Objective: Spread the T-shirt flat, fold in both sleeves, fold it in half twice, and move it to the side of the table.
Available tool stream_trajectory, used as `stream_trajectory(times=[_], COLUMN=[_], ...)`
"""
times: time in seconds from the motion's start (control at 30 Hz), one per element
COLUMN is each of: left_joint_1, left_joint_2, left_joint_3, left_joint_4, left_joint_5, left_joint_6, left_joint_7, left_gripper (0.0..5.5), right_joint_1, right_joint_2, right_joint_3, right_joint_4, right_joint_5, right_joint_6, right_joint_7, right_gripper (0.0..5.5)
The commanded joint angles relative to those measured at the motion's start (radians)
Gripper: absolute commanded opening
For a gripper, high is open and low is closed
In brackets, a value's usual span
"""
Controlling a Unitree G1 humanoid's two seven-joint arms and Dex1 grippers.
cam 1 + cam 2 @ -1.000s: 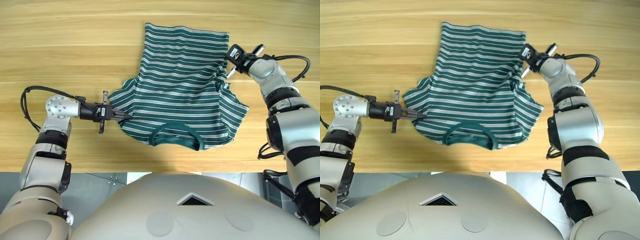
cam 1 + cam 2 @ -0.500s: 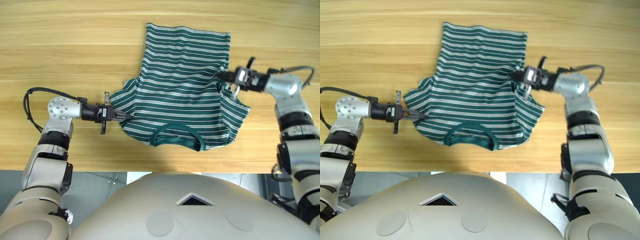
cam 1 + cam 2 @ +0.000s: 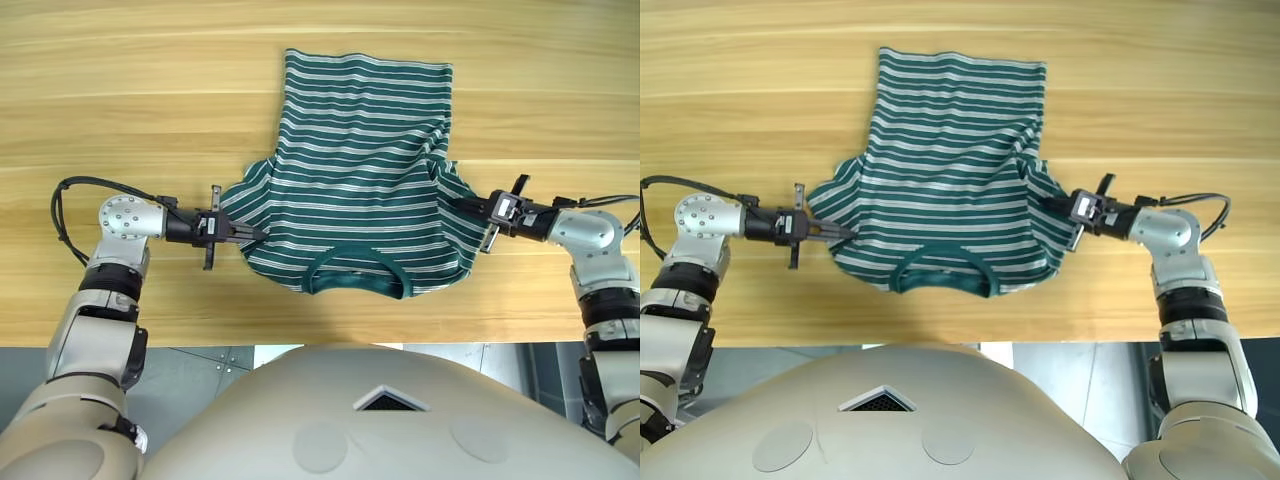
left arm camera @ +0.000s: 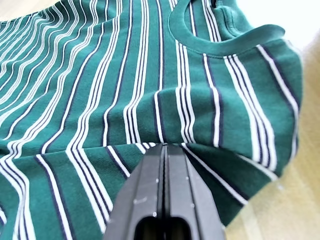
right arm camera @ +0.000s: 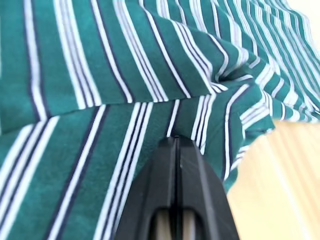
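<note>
The green T-shirt (image 3: 355, 170) with white stripes lies on the wooden table (image 3: 120, 90), collar (image 3: 355, 270) toward me and hem at the far side. Both sleeves lie out to the sides of the body. My left gripper (image 3: 252, 234) lies low at the left sleeve, and the left wrist view shows the left gripper (image 4: 166, 146) shut with a raised fold of striped cloth at its tips. My right gripper (image 3: 458, 203) is at the right sleeve's edge. In the right wrist view the right gripper (image 5: 175, 139) is shut, with creases of fabric running into its tip.
Bare wood surrounds the shirt on the left, right and far sides. The table's front edge (image 3: 200, 343) runs just below the collar, with grey floor (image 3: 200, 365) beyond it.
My right arm swung from the shirt's far right side down and toward me to the right sleeve, which now lies pulled in closer to the body. The left gripper stayed at the left sleeve.
</note>
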Motion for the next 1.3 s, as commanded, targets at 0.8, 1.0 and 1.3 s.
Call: stream_trajectory(times=[0.8,1.0,1.3], left_joint_1=[0.013,0.045,0.032], left_joint_2=[0.052,0.138,0.137], left_joint_3=[0.156,0.251,0.160], left_joint_4=[-0.256,-0.310,-0.157], left_joint_5=[-0.293,-0.291,0.320], left_joint_6=[0.177,0.187,-0.066], left_joint_7=[-0.115,-0.103,0.386], left_gripper=[0.03,0.17,1.37], right_joint_1=[0.189,0.187,0.195], right_joint_2=[-0.048,-0.038,-0.033], right_joint_3=[-0.227,-0.248,-0.254], right_joint_4=[-0.170,-0.180,-0.188], right_joint_5=[0.326,0.337,0.343], right_joint_6=[-0.025,-0.021,-0.017], right_joint_7=[0.092,0.088,0.101], right_gripper=[0.01,0.00,0.00])
